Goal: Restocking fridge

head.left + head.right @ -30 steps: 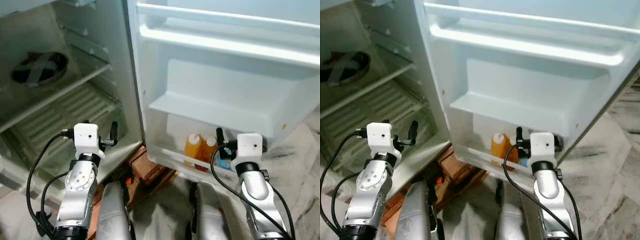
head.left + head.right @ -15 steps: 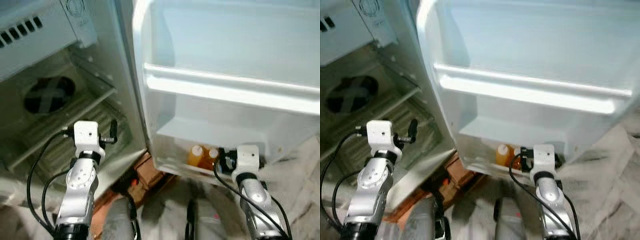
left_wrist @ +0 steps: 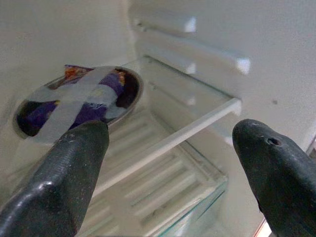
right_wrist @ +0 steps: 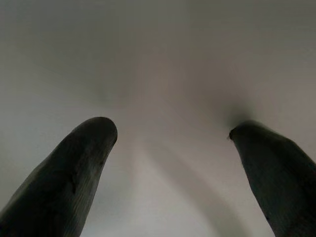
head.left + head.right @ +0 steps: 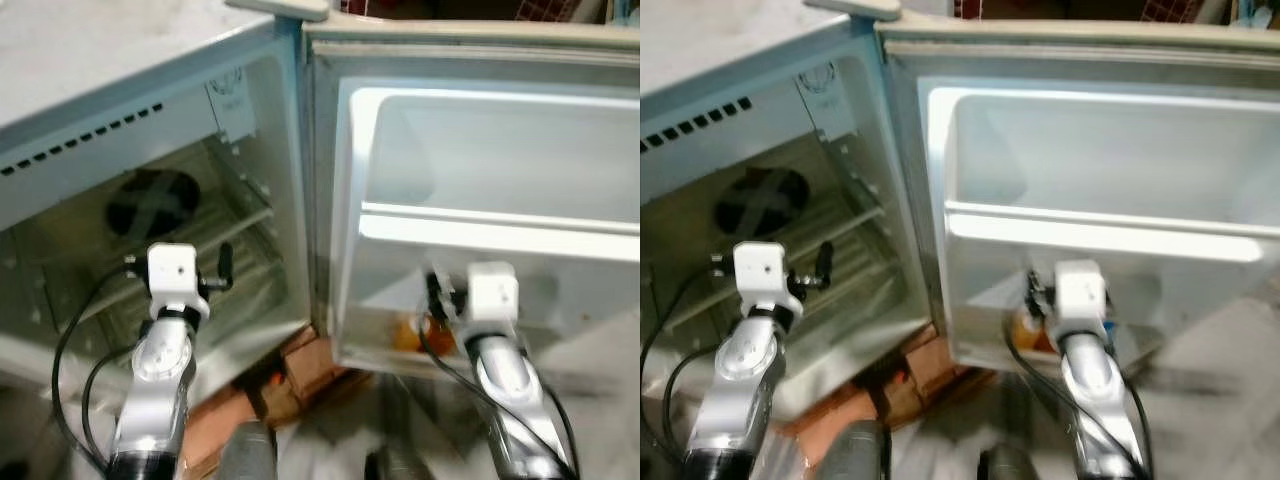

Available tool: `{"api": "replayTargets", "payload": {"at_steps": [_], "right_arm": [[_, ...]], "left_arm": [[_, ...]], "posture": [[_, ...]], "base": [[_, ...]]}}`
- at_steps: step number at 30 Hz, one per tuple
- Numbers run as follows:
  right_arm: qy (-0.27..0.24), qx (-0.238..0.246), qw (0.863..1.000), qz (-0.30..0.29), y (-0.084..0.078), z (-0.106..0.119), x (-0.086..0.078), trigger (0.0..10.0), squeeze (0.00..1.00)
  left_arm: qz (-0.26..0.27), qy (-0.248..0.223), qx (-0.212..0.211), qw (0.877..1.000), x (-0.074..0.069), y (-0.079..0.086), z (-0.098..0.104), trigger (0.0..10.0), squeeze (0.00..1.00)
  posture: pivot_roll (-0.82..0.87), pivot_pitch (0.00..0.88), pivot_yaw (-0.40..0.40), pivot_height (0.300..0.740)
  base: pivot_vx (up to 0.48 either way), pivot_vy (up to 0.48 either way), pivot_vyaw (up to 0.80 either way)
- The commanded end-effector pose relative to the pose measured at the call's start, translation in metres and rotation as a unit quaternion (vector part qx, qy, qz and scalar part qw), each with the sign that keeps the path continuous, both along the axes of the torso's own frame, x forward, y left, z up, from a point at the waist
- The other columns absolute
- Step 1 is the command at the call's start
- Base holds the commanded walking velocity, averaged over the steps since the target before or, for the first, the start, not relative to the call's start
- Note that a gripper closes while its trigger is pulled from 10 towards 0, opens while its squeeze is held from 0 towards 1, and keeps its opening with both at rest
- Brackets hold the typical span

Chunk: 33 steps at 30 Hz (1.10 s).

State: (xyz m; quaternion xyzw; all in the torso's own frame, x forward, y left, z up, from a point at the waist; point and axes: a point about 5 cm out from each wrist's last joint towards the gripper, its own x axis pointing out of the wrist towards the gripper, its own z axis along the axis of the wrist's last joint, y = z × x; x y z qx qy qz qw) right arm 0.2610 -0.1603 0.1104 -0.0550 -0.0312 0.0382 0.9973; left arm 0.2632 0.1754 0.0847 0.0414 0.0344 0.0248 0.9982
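A: Where's the right gripper (image 4: 168, 168)?

B: Up against the fridge door (image 5: 480, 150), fingers spread, holding nothing. Orange bottle (image 5: 408, 335) sits just beside it in the door's bottom shelf, prob already stocked.

A: And the left gripper (image 3: 168, 163)?

B: Also spread, empty, aimed into the fridge. Foil bowl (image 3: 79, 98) w/ tape across it lies beyond its tips on the shelf (image 3: 197, 123), likely taped so it won't spill.

Fridge (image 5: 760, 110) is seen w/ door (image 5: 1090, 160) swung open. A dark taped bowl (image 5: 762, 200) is set on an inner shelf (image 5: 790, 260), toward its back. Left end effector (image 5: 820, 265) is held before that shelf's front edge. Right end effector (image 5: 1035, 295) is raised at the door's lower bin (image 5: 985, 345), beside an orange bottle (image 5: 1025, 325). Fingers' state is open and empty on both.
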Motion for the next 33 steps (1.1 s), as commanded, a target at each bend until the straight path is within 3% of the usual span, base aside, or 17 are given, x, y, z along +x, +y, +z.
{"api": "replayTargets", "payload": {"at_steps": [1,9,33], "right_arm": [[0.043,0.001,0.999,-0.017,-0.0151,-0.0201,-0.0133,10.0,0.00],[0.042,-0.002,0.999,-0.005,-0.0118,-0.0178,-0.0145,10.0,0.00],[0.053,0.032,0.998,0.019,-0.0057,-0.0178,-0.0110,10.0,0.00]], "left_arm": [[-0.006,0.002,-0.001,1.000,0.0021,-0.0069,0.0011,10.0,0.00],[-0.001,0.005,-0.003,1.000,0.0021,-0.0079,0.0006,10.0,0.00],[0.004,0.015,0.003,1.000,0.0059,-0.0080,-0.0003,10.0,0.00]], "posture": [[0.02,0.079,-0.011,0.740],[0.02,0.080,-0.014,0.740],[0.02,0.077,-0.009,0.740]], "base": [[0.000,0.000,0.00],[0.000,-0.183,0.00],[-0.275,-0.317,0.00]]}}
